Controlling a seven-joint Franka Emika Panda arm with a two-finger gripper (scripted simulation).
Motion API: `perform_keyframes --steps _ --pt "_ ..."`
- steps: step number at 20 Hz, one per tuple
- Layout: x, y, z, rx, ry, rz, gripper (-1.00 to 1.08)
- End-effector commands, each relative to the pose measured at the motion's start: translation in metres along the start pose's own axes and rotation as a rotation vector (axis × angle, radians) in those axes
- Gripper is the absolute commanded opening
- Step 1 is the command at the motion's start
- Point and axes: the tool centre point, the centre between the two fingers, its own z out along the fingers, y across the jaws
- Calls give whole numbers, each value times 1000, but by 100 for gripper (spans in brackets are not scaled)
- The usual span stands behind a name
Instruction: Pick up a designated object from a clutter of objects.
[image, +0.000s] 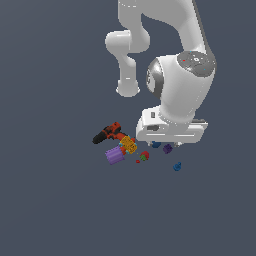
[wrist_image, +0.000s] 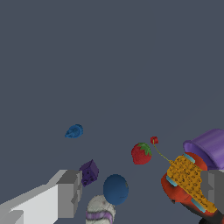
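Blue piece set apart from the clutter

The tiny bright-blue knobby piece (image: 177, 166) (wrist_image: 74, 131) is seen lying alone on the grey floor, well apart from the clutter (image: 125, 146) (wrist_image: 144, 175), in which drill, purple cylinder, orange-yellow piece, strawberry, blue ball, baseball and purple lump are grouped closely together.

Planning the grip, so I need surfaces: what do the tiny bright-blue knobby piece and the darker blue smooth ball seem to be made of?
The tiny bright-blue knobby piece looks like hard moulded plastic: ridged, bumpy surface, flat colour, no gloss visible. The darker blue smooth ball looks like matte rubber or plastic: even shading, no seams or highlights. Being simulator renders, both are guesses. The gripper is open, with nothing between its fingers.
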Motion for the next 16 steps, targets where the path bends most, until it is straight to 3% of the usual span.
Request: perform_keyframes --steps 1,8,16 --pt "4 -22 24 -3 -2 7 100" --pt "6 -72 78 -5 -7 21 100" --pt "3 -102 112 -4 -11 30 100"
